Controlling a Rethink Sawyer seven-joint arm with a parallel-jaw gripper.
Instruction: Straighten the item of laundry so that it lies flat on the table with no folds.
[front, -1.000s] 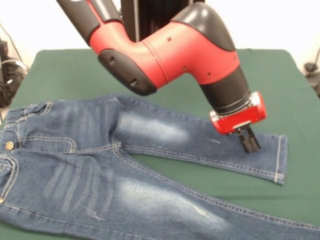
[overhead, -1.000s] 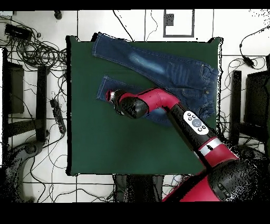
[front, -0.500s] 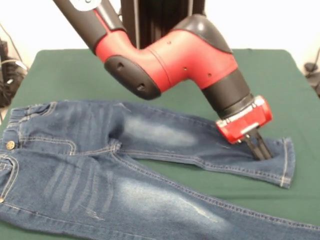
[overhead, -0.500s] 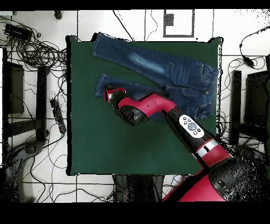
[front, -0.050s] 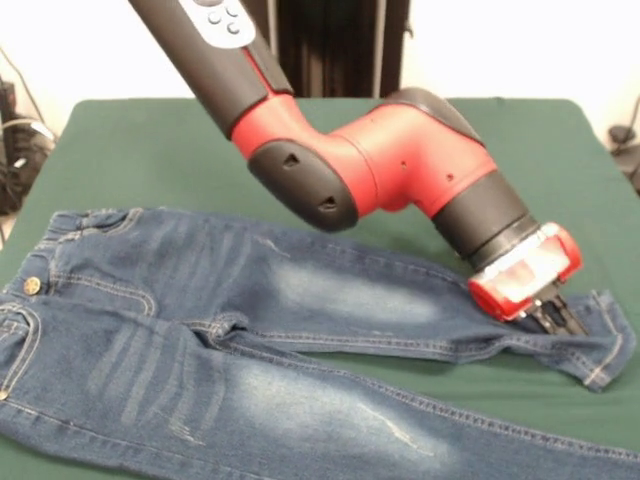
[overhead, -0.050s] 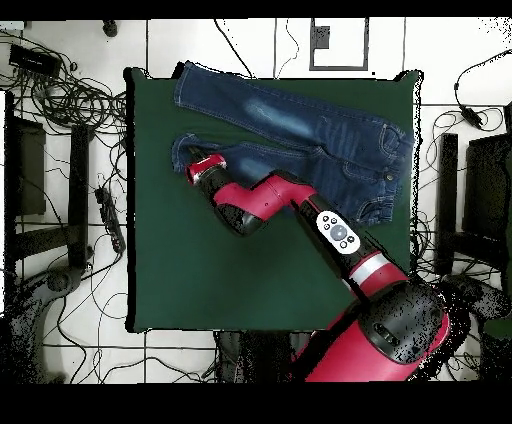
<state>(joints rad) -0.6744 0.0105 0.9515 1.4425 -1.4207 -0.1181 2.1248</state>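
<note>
Faded blue denim jeans (front, -0.050s: 250, 340) spread across the dark green felt table (front, -0.050s: 150, 150), waistband at 9 o'clock by that edge. Red-and-black gripper (front, -0.050s: 560, 318) presses the far leg's cuff at 3 o'clock; jaw state unclear. Open felt lies beyond.

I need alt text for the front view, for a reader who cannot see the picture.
A red and black robot arm presses its gripper onto the cuff end of one leg of a small pair of faded blue denim jeans. The jeans lie spread on a dark green felt-topped table, the cuff slightly bunched.
</note>
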